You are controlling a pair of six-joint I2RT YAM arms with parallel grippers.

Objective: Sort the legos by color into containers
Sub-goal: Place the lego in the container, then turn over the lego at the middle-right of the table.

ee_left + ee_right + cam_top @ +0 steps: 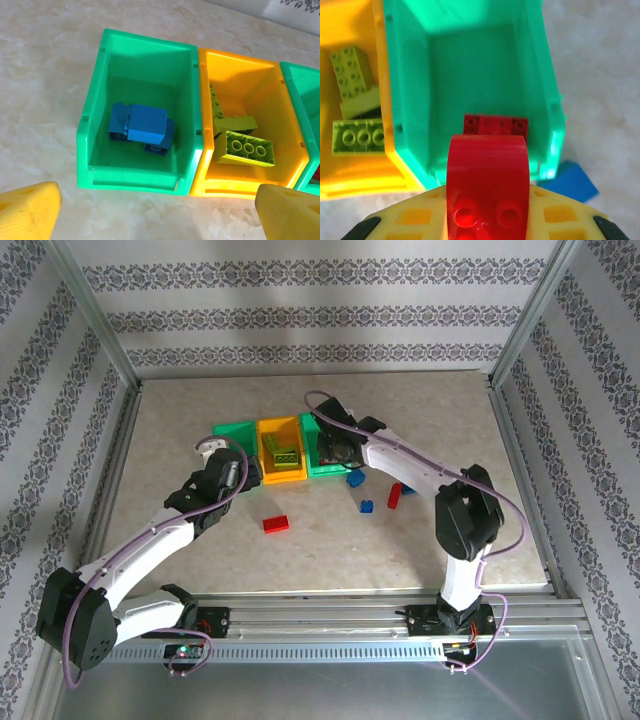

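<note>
Three bins stand in a row: a green bin [232,428] holding blue bricks [142,127], an orange-yellow bin [270,430] holding lime bricks [245,147], and a second green bin [470,75] holding a red brick [495,125]. My right gripper [487,200] is shut on a curved red brick [487,170] just above that bin's near wall. My left gripper [159,215] hangs open and empty in front of the left green and orange bins. Loose on the table lie a red brick [275,524], another red brick [395,495] and blue bricks [355,479] [367,506].
A blue brick [570,181] lies on the table right beside the right green bin's near corner. Aluminium frame posts [100,330] and patterned walls enclose the beige tabletop [200,550]. The arm bases sit on a rail [320,615] at the near edge.
</note>
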